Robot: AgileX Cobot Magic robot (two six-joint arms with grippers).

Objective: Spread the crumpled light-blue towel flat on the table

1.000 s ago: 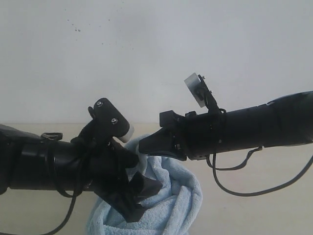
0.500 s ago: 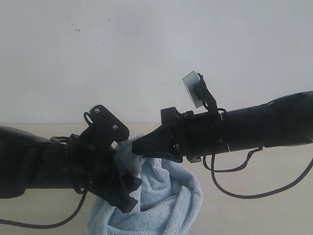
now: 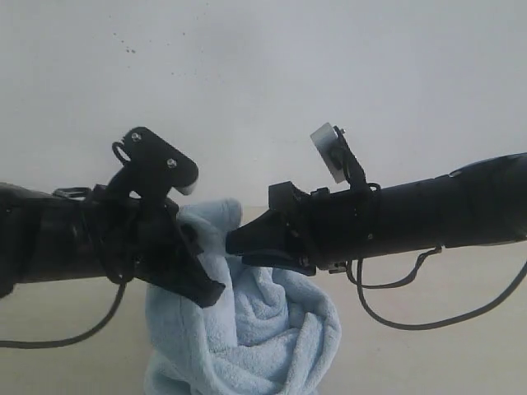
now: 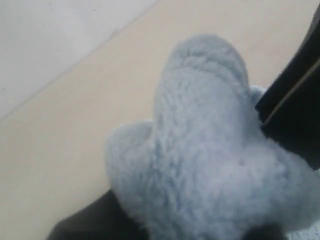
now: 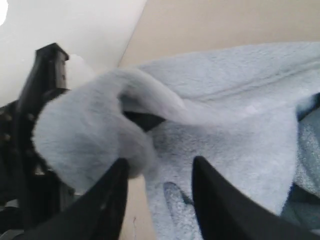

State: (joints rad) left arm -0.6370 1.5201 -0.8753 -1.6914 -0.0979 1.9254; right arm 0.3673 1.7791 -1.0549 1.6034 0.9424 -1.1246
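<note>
My left arm reaches in level, left end effector (image 3: pixel 202 276) apparently clamped on the towel (image 3: pixel 276 333); my right arm lies level opposite, right end effector (image 5: pixel 160 167) with fingers parted, near the left one

The pale beige table (image 3: pixel 428 329) carries the bunched lower folds of the towel (image 3: pixel 272 337), directly beneath the left tool (image 3: pixel 198 263) and right tool (image 3: pixel 239 243).

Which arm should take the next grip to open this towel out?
Right. The right gripper is open beside the raised towel; the left gripper is shut on the towel, holding it up.
</note>
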